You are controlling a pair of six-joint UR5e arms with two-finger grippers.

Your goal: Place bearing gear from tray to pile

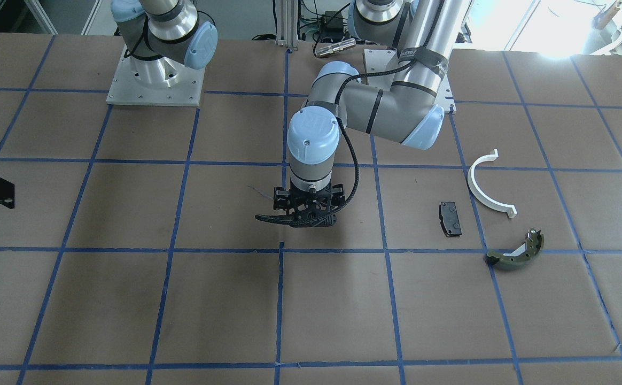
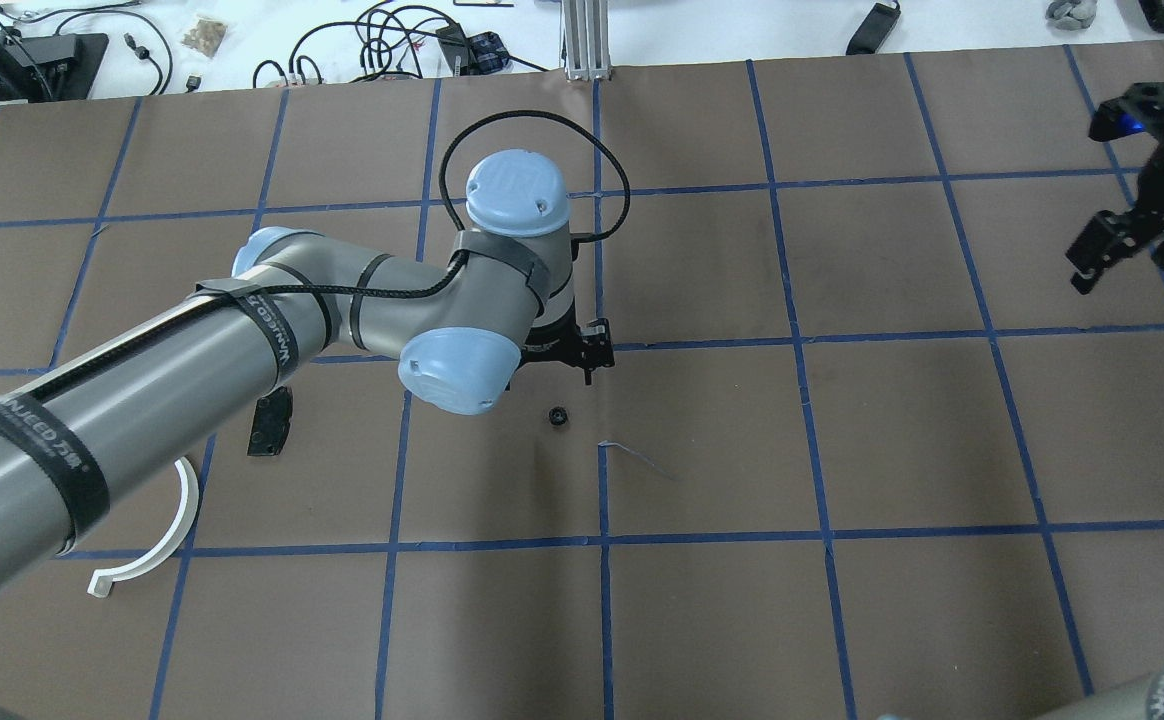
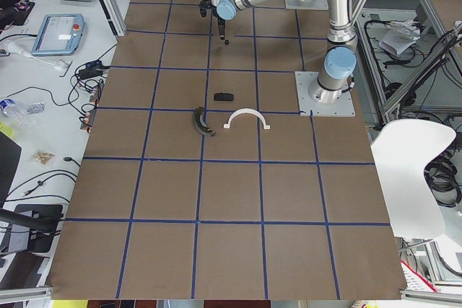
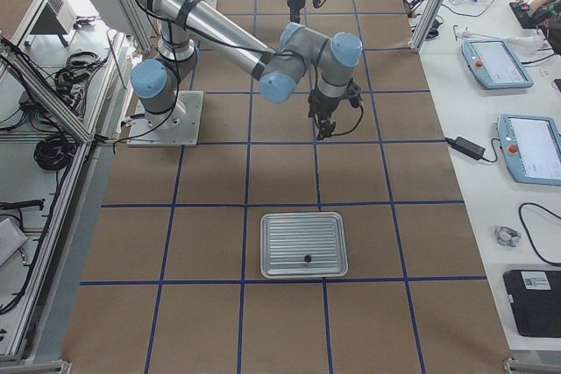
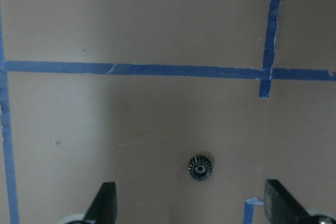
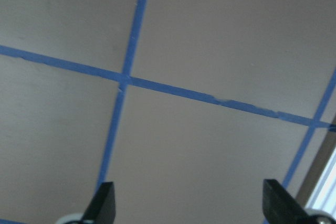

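Pickup of bearing gear (image 2: 559,415) off the table (image 2: 842,620), pile (image 1: 450,218) not yet reached.
Front view: left gripper (image 1: 311,218) hangs low, well apart from the white half-ring arc (image 1: 486,184) and olive shoe (image 1: 515,251). Overhead: the gear lies loose just beside it. Left wrist: jaws spread and empty, gear below between them; next, I judge, descend, close, carry. Right wrist: right gripper (image 6: 189,203) spread, empty.
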